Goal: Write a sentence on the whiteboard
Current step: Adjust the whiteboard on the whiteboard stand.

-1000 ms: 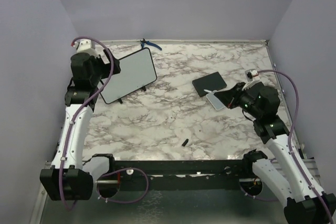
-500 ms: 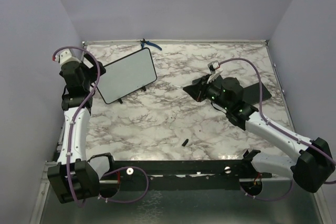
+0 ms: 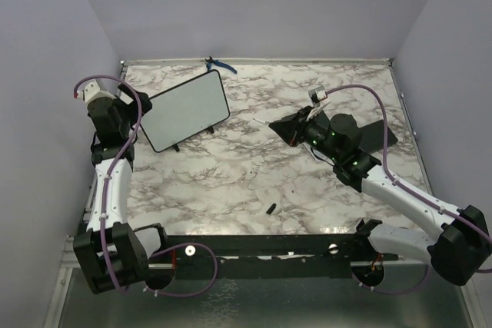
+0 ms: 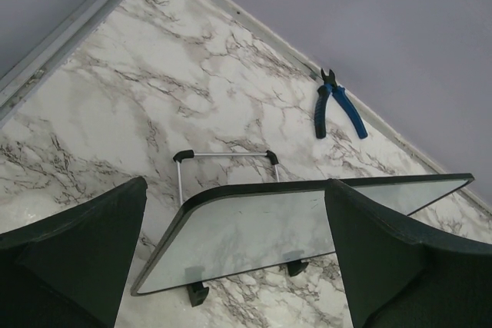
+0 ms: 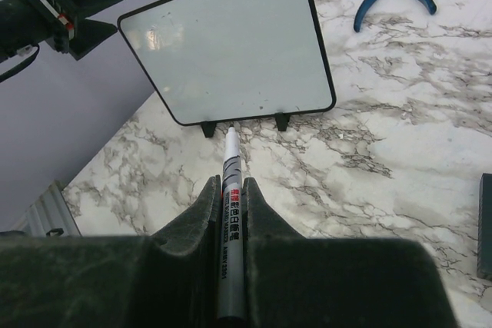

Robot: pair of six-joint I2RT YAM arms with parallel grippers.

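The whiteboard [image 3: 188, 109] stands tilted on its small black feet at the back left, and its face [image 5: 231, 44] is blank, so no sentence shows. My right gripper [image 5: 230, 190] is shut on a grey whiteboard marker [image 5: 231, 213] whose bare tip points at the board's lower edge, a short way off. From above, the right gripper [image 3: 301, 132] hovers over the table's middle right. My left gripper [image 4: 238, 266] is open, with nothing in it, just left of the board [image 4: 254, 228]. It also appears from above [image 3: 129, 120].
Blue pliers [image 3: 219, 63] lie by the back wall behind the board. One black pad [image 3: 283, 123] sits partly under my right gripper, another [image 3: 382, 136] behind the right arm. A small black cap [image 3: 270, 208] lies near the front edge.
My right arm has swung left from the right side towards the board, carrying the marker. My left arm has drawn back leftwards, away from the board's left edge.
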